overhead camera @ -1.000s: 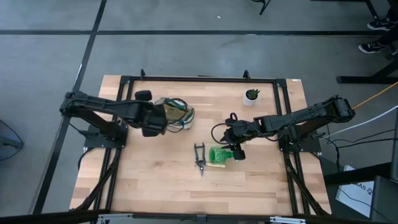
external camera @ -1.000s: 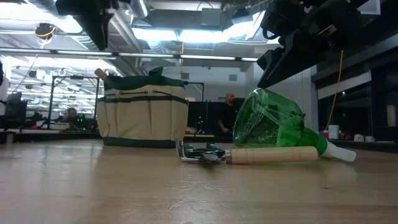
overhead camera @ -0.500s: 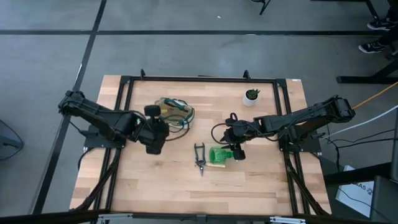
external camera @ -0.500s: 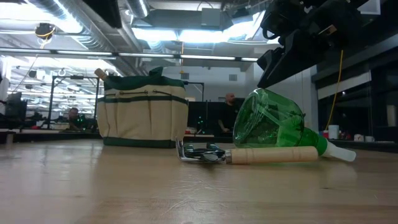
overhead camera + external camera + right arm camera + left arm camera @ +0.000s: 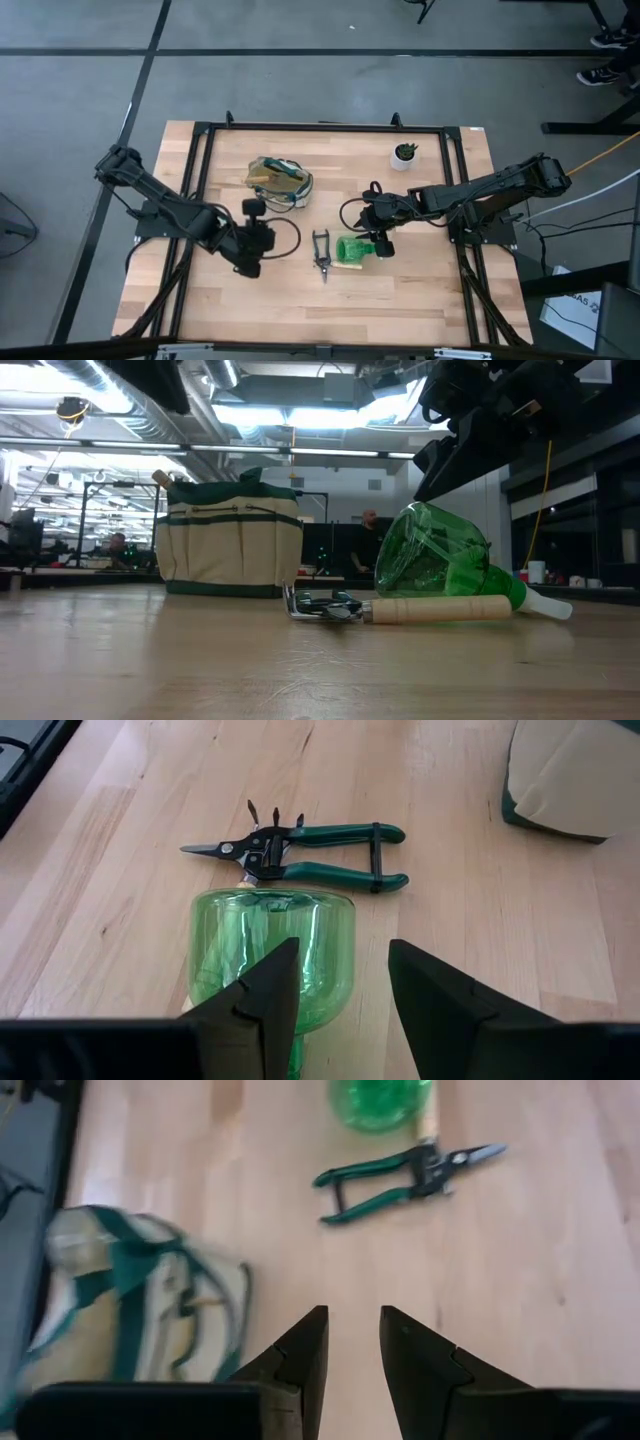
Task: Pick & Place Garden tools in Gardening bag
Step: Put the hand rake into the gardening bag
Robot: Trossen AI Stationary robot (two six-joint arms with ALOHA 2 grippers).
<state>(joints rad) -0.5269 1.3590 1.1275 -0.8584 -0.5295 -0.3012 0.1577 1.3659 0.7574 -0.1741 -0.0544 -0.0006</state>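
Bench (image 5: 260, 300) carried, left to right: left gripper (image 5: 247, 264), jaws slightly apart and empty; one gardening bag (image 5: 279, 181); one pair of pruning shears (image 5: 321, 252); one spray bottle (image 5: 352, 249) lying beside one wooden-handled tool (image 5: 440, 609); right gripper (image 5: 382, 246), jaws apart above the bottle.

High view: overhead, straight down, far enough to frame the whole table (image 5: 420, 300). Low view: at tabletop height, level, close to the spray bottle (image 5: 440, 565), gardening bag (image 5: 230, 550) behind it (room beyond). Left wrist view: looks steeply down, the pruning shears (image 5: 405, 1168) beyond. Right wrist view: just above the bottle, angled down. All four share bottle, shears, bag.
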